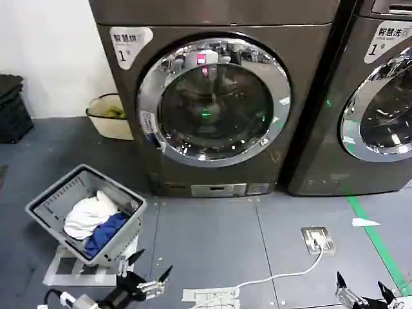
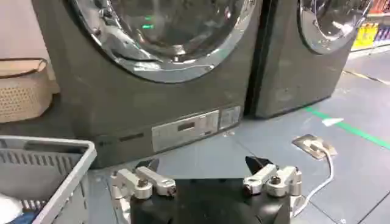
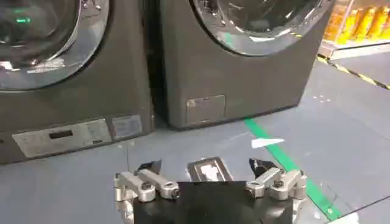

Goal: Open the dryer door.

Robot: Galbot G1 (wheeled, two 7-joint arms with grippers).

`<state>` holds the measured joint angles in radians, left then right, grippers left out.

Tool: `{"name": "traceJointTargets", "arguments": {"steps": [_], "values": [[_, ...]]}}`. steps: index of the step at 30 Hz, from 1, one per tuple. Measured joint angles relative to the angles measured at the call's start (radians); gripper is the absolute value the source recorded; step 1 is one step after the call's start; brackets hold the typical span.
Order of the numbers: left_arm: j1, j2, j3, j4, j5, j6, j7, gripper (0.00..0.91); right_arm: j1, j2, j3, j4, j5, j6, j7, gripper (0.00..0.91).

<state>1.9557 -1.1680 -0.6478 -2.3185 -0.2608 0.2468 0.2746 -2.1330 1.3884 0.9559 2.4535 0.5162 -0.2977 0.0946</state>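
Grey floor, dryer door (image 1: 214, 100) shut, label "1" (image 1: 128, 44)

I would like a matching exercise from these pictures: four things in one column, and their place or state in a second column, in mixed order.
Things:
1. dryer door
2. laundry basket
3. left hand
4. floor socket plate

Place or state:
a. tilted, holding white and blue cloth
b. low near the floor, open, empty
c. shut
d. on the floor with a white cable

Pairs: 1-c, 2-a, 3-b, 4-d

Grey floor (image 1: 212, 238) under laundry basket (image 1: 87, 219)
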Motion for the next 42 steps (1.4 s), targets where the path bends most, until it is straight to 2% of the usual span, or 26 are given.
{"name": "traceJointTargets", "arguments": {"steps": [10, 15, 33, 42], "values": [[-0.008, -0.005, 0.006, -0.005, 0.0, 0.003, 0.001, 0.907, 0.078, -0.06, -0.001, -0.036, 0.017, 0.056, -0.092, 0.907], [-0.014, -0.006, 0.009, -0.007, 0.007, 0.003, 0.002, 0.907, 0.143, -0.118, -0.015, -0.065, 0.046, 0.06, -0.131, 0.907], [-0.019, -0.018, 0.021, -0.015, 0.028, -0.004, 0.005, 0.907, 0.477, -0.393, -0.151, -0.213, 0.136, 0.05, -0.146, 0.907], [-0.014, -0.033, 0.031, -0.018, 0.047, -0.016, 0.006, 0.907, 0.632, -0.507, -0.262, -0.282, 0.153, 0.084, -0.179, 0.907]]}}
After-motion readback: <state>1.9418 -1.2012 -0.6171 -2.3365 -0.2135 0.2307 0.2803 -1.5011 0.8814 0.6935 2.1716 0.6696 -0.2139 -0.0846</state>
